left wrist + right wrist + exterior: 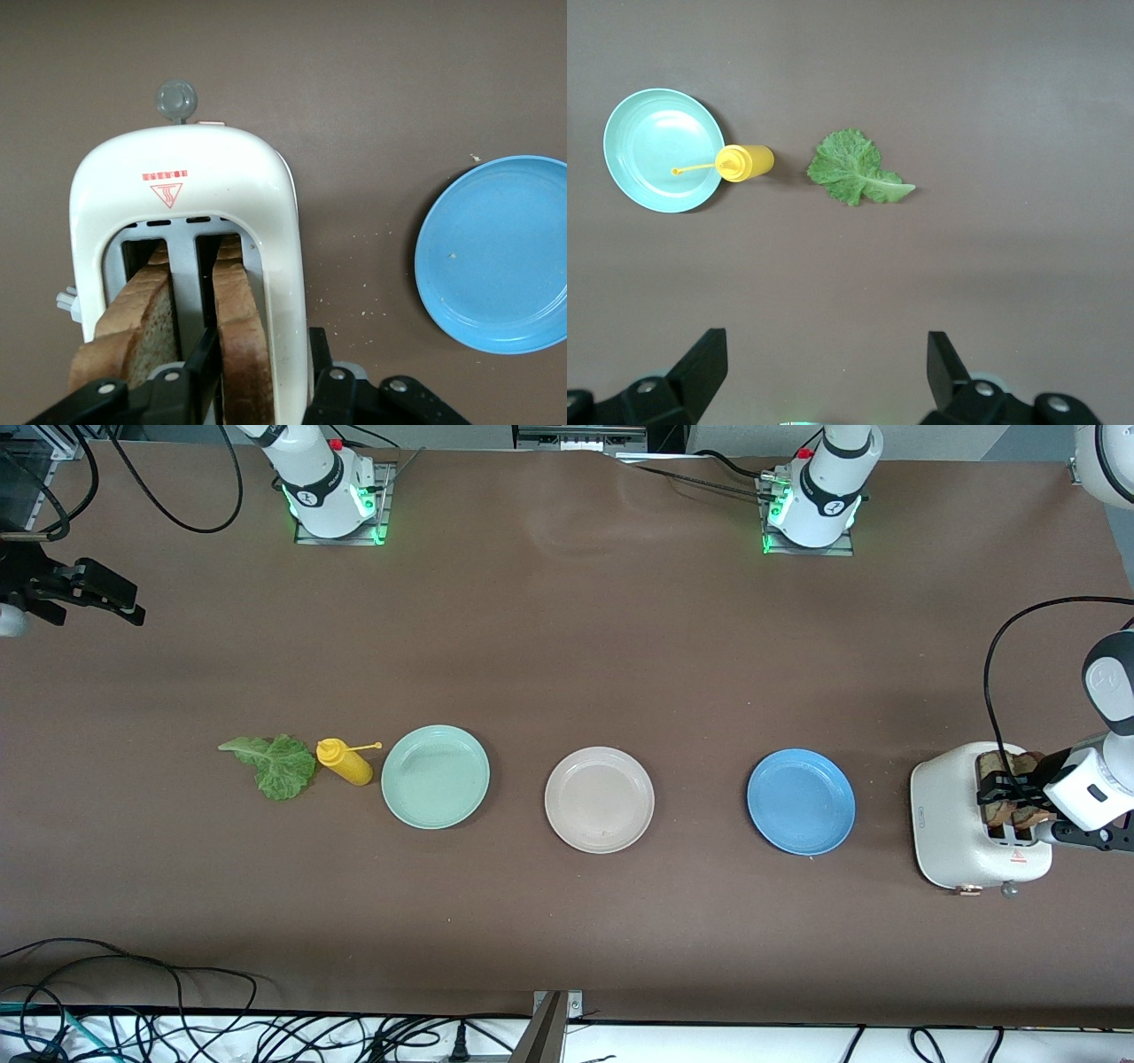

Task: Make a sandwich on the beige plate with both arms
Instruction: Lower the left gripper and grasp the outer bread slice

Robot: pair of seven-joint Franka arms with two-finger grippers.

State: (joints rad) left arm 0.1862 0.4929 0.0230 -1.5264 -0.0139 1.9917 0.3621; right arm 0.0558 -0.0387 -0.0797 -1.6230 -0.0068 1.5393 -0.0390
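Brown tabletop fills your front view, and the beige plate [599, 799] sits bare at its middle; take that plate as your reference. Toward the right arm's end from it lie the mint-green plate [435, 776], then a yellow squeeze bottle [346, 762] standing upright, then the lettuce leaf [271, 764] flat on the table. Toward the left arm's end from the beige plate you find the blue plate [801, 801] and, past that, a white toaster [973, 818] with two bread slices [1010, 788] standing in its slots. The left gripper [1005, 795] is down at the toaster top, while the right gripper [97, 593] waits in the air near the table edge at the right arm's end, well apart from the beige plate. In your left wrist view, the left gripper [259, 367] has its black fingers [202, 354] on either side of the bread slice [241, 336] in the slot nearer the blue plate [496, 255]; they look close against it, though you cannot tell whether they are pressing it yet. In your right wrist view, the right gripper [824, 372] has its fingers spread wide and holds nothing, hanging over bare table with the lettuce leaf [858, 170], the bottle [744, 163] and the mint-green plate [651, 142] below it.
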